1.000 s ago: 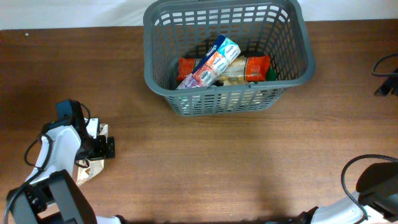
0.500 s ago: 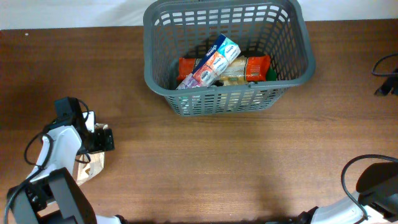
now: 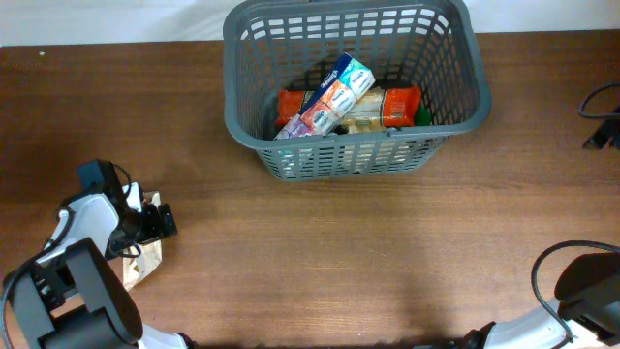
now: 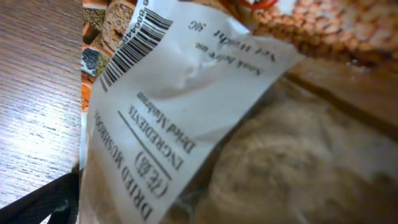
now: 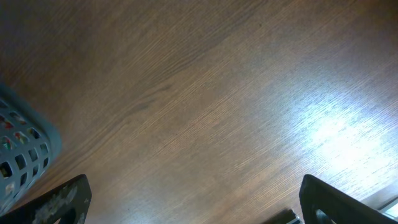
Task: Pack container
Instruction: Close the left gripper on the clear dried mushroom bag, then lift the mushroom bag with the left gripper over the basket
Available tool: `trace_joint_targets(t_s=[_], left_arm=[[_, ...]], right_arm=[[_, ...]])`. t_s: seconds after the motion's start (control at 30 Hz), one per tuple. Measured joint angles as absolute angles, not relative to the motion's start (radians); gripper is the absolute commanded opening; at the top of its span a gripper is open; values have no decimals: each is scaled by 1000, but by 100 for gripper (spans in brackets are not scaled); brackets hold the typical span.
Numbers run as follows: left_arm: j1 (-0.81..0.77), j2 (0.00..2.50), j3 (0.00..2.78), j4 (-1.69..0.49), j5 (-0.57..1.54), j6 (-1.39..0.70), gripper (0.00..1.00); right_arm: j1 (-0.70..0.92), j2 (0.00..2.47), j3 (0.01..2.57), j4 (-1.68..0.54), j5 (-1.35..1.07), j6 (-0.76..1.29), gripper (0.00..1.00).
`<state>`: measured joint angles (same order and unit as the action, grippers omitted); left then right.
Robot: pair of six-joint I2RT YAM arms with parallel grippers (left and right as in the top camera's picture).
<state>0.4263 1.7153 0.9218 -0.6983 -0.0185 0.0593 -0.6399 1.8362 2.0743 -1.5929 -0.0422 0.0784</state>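
Observation:
The dark grey slotted basket (image 3: 232, 121) stands at the back centre of the table and holds a blue-and-white box (image 3: 334, 92) lying on orange packets (image 3: 399, 102). A clear bag of dried mushrooms with a white label (image 4: 186, 124) lies at the table's left edge (image 3: 143, 260). My left gripper (image 3: 160, 221) is right at the bag. The bag fills the left wrist view, and only the left finger shows, far out at the bottom corner. My right gripper (image 5: 193, 199) is open and empty over bare wood, with a basket corner (image 5: 18, 155) at the left.
The brown wooden table (image 3: 368, 252) runs across the whole view. Black cables (image 3: 601, 107) lie at the right edge. My right arm's base (image 3: 581, 281) sits at the bottom right corner.
My left arm has come a little lower. The mushroom bag has stayed in about the same place. The right arm and the basket have not moved.

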Motion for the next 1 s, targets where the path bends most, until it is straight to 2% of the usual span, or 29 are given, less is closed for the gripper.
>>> trace_joint_targets(t_s=[0.07,0.13,0.17,0.3,0.37,0.5,0.8,1.0], left_arm=[[426,1715,922,-690,-18,59,100],[426,1716,922,-679,-18,59,92],[426,1716,922,-672,-19,59,83],[428,1717,922,-660,-19,57,61],[428,1717,922,-660,-19,59,38],[429,1717,922,-659,-8,54,2],[429,1719,968,-667,63,59,2],[429,1711,1204,-763,138,59,2]], right_arm=[[-640,1836,2074,-1593,-42,79,99],[-640,1836,2074,-1592,-42,79,99],[-640,1836,2074,-1593,-42,79,99],[-640,1836,2074,-1593,-42,79,99],[-640,1836,2074,-1593,-42,79,99],[-640,1836,2074,-1593,-42,79,99],[-640,1836,2074,-1593,-42,79,99],[-640,1836,2074,-1593,-42,80,99]])
